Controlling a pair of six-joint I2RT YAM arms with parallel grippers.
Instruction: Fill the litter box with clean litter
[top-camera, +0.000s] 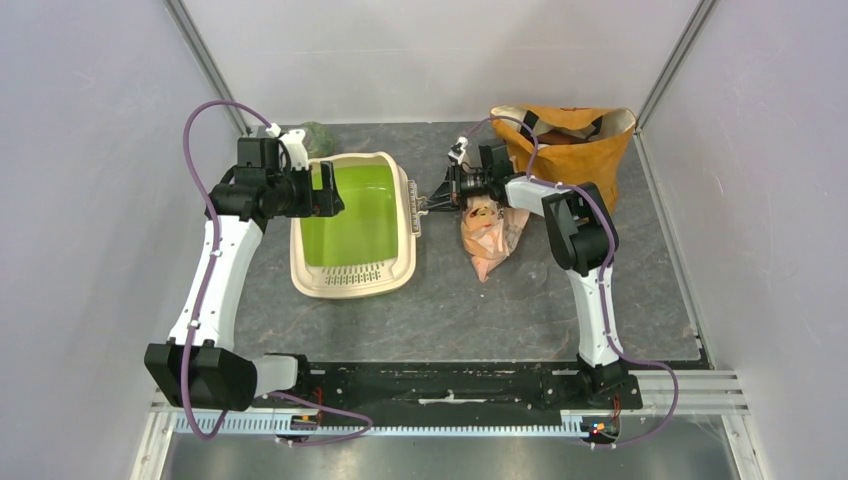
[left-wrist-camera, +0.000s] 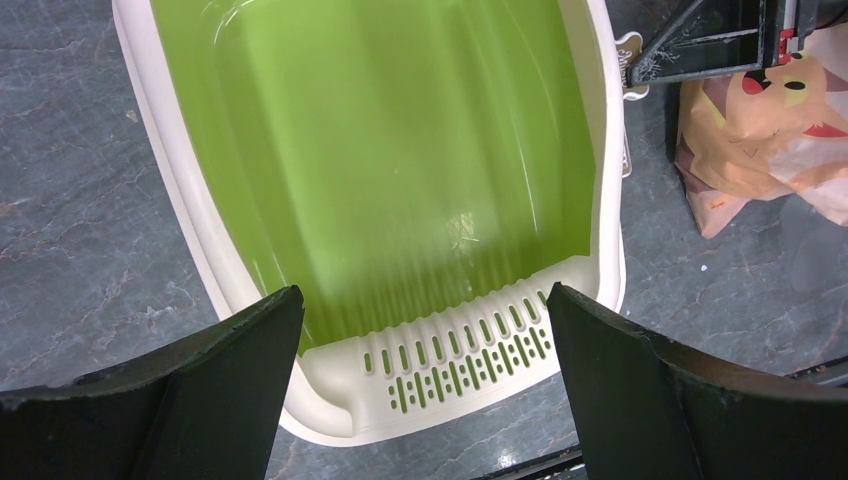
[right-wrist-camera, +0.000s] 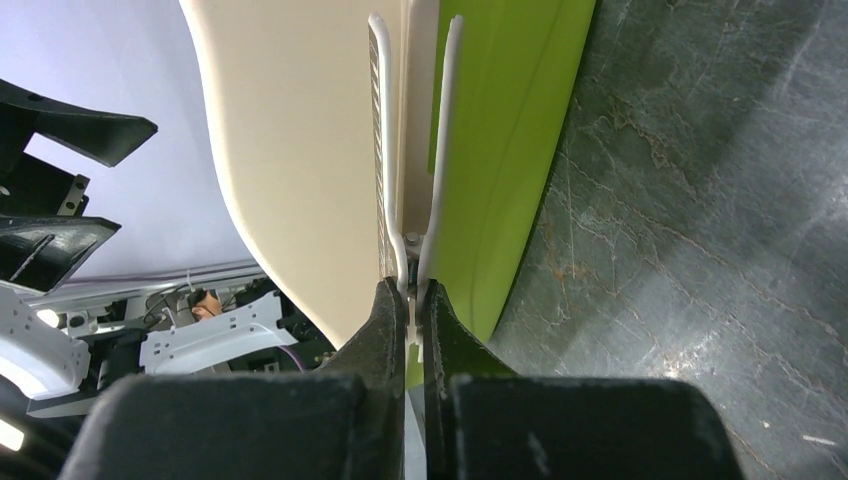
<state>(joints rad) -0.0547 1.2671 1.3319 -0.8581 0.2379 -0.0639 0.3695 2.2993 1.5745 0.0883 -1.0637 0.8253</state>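
1. Your left claw (left-wrist-camera: 422, 300) hung with its jaws spread wide and nothing between them, over the left side of the litter box (top-camera: 352, 283).
2. The litter box sat on the counter (top-camera: 500, 310), left of middle, its slotted ledge (left-wrist-camera: 460, 365) at the end nearest the arm bases and its green inside facing up.
3. Your right claw (right-wrist-camera: 412, 295) was clamped shut on a thin white loop (right-wrist-camera: 385, 150) at the box's right rim.
4. A peach printed bag (top-camera: 490, 240) lay just right of that claw, apart from the box.
5. A mustard fabric bag (top-camera: 570, 150) stood open at the far right corner.
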